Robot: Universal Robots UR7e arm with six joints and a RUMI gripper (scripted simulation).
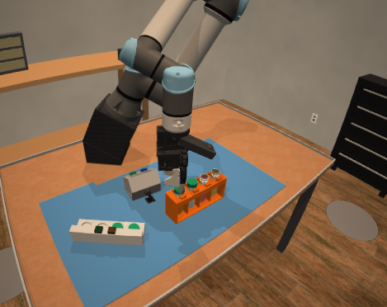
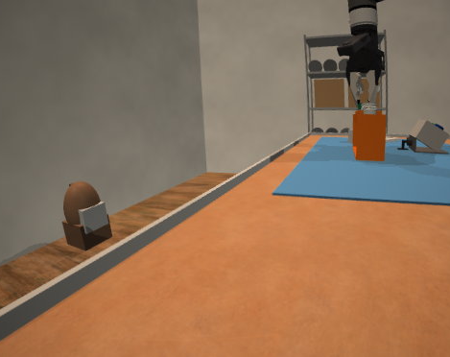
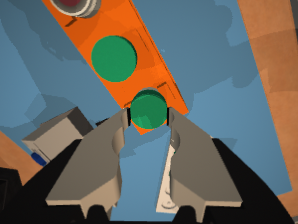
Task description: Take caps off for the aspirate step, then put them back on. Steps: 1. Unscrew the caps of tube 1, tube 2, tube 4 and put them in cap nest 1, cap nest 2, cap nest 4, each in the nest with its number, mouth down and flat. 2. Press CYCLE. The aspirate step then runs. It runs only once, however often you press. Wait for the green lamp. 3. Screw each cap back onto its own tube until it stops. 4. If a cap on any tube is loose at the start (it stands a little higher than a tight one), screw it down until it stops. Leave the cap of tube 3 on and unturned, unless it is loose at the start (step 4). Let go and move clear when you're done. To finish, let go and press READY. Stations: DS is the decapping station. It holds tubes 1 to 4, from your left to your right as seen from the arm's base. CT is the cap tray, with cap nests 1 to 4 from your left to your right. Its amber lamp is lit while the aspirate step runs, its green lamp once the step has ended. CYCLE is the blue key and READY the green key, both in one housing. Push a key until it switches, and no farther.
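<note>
My gripper (image 1: 178,188) (image 3: 149,109) is shut on the green cap of tube 4 (image 3: 149,109), at the end of the orange decapping station (image 1: 173,211) (image 2: 369,139). How far this cap is unscrewed cannot be told. The green cap of tube 3 (image 1: 192,183) (image 3: 114,58) is on. Tube 2 (image 1: 204,178) (image 3: 77,4) and tube 1 (image 1: 215,173) stand uncapped. In the white cap tray (image 1: 129,238), green caps lie in nest 1 (image 1: 134,226) and nest 2 (image 1: 117,225); nests 3 and 4 are empty. The green lamp (image 1: 98,229) and amber lamp (image 1: 111,230) look dark.
The grey key housing (image 1: 144,184) (image 2: 429,136) (image 3: 62,137) stands beside the decapping station, with the blue CYCLE key (image 1: 143,170) and green READY key (image 1: 133,173) on top. A small black fixture (image 1: 149,198) stands between housing and station. All are on the blue mat (image 1: 219,243).
</note>
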